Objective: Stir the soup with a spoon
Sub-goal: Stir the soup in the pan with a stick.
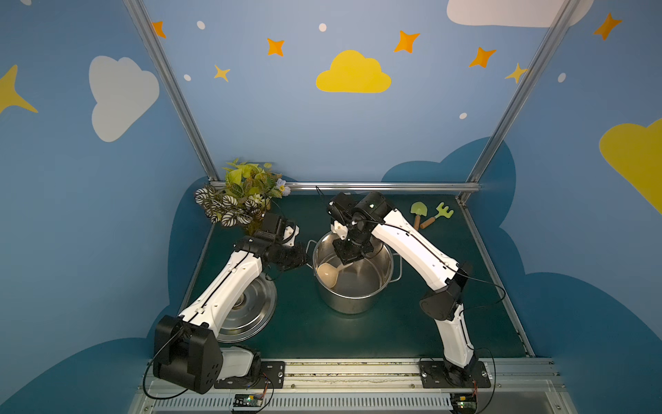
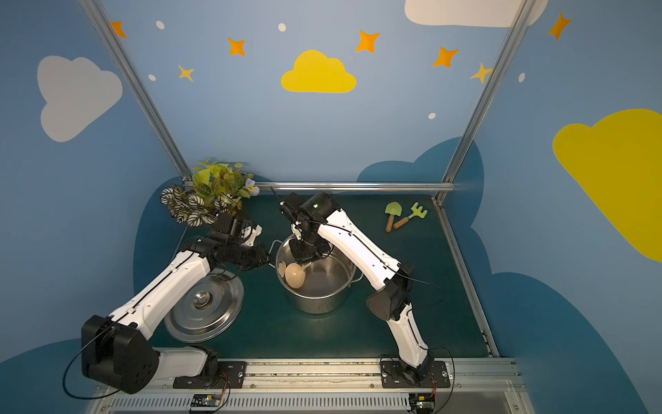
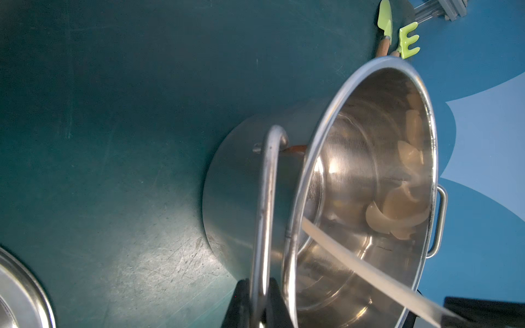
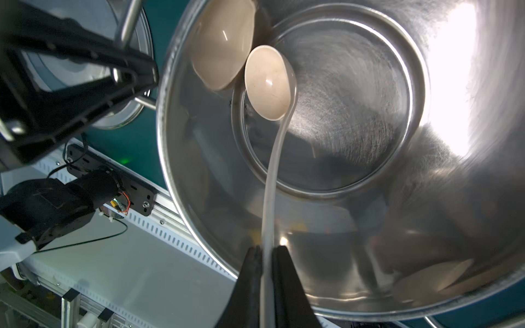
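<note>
Because the spoon (image 4: 270, 82) is pinched only high up its slim handle, it could twist or slide in the grip if its round bowl drags on the wall of the steel pot (image 1: 349, 303), which it sits just beside, low inside the pot. The right gripper (image 4: 267, 249) is closed tight on that handle, with the bowl hanging well below and ahead of its fingertips. A hard sweep might also jolt the pot, though the left gripper (image 3: 259, 281) is clamped on the pot's loop handle (image 3: 265, 198), steadying it.
</note>
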You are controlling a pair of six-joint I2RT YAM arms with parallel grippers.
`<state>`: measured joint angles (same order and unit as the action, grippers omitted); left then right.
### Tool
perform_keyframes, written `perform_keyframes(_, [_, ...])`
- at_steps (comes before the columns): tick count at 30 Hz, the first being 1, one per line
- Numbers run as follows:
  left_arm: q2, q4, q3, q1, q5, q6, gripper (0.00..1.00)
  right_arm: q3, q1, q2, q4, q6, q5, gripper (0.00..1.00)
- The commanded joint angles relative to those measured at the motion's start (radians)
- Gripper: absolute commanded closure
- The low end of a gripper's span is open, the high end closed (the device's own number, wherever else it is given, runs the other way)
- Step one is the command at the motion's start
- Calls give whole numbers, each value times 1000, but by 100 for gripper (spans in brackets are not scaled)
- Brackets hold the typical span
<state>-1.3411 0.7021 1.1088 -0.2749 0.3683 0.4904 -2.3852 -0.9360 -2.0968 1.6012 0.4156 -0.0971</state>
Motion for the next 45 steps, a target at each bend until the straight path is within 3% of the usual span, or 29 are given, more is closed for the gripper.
perform_keyframes(1, [16, 17, 21, -3, 17, -70, 97, 58, -23, 106, 202, 25, 19, 100])
perform_keyframes(9, [11, 17, 18, -3, 14, -73, 97, 281, -7, 269, 203, 57, 96, 100])
perform_keyframes(16, [10, 14, 20, -3, 17, -77, 97, 363, 90, 319, 199, 41, 135, 100])
perform_keyframes(23, [14, 13, 11, -4, 23, -72, 97, 243, 187, 234, 202, -8, 126, 100])
perform_keyframes(29, [15, 13, 6, -3, 27, -71, 97, 48, 195, 95, 203, -36, 65, 100])
perform_keyframes(37, [16, 11, -4, -3, 26, -70, 97, -180, 139, -56, 201, -48, -32, 100])
perform_keyframes(45, [15, 11, -4, -3, 24, -68, 97, -165, 65, -27, 203, -37, -53, 100])
